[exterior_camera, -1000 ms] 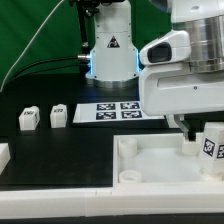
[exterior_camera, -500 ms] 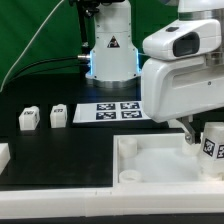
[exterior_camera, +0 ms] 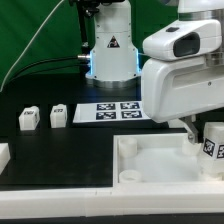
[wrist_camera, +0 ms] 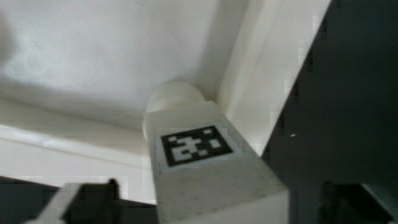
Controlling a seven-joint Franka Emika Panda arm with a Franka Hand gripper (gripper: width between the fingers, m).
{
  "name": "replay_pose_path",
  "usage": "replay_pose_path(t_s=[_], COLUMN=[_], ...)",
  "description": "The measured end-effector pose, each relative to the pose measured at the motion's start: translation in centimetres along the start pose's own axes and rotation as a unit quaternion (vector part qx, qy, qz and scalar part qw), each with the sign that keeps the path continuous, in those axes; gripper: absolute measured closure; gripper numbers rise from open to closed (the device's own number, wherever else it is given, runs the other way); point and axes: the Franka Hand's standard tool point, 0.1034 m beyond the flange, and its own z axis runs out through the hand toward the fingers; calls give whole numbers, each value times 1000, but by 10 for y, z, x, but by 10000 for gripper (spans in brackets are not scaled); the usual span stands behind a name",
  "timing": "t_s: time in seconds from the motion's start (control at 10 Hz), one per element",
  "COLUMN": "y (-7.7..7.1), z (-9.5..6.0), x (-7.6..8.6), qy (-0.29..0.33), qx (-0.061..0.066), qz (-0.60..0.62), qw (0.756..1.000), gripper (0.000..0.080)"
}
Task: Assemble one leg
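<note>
A white leg [exterior_camera: 211,141] with a black-and-white tag stands upright at the right corner of the large flat white tray-like piece [exterior_camera: 150,165]. My gripper [exterior_camera: 196,133] hangs over it, the leg's top showing below its body. In the wrist view the leg [wrist_camera: 199,150] stands between my two dark fingers [wrist_camera: 80,205], with a pale gap showing beside one finger. The jaws are open around the leg. Two more legs [exterior_camera: 28,119] [exterior_camera: 58,115] stand on the black table at the exterior view's left.
The marker board [exterior_camera: 110,110] lies behind the tray-like piece, in front of the robot base [exterior_camera: 110,50]. Another white part [exterior_camera: 3,154] shows at the exterior view's left edge. A green backdrop stands behind.
The arm's wrist turned a second ago, then held still. The leg stayed in place at the tray's corner.
</note>
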Motion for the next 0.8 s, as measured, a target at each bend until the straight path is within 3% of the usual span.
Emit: replay_pose_path(t_s=[0.1,0.3,0.8], y=[0,1,1], z=[0,0,0], x=[0,0,1], qy=[0,1,2], qx=[0,0,3], qz=[0,0,64], qw=[1000,1000,998], gripper=[449,485,485])
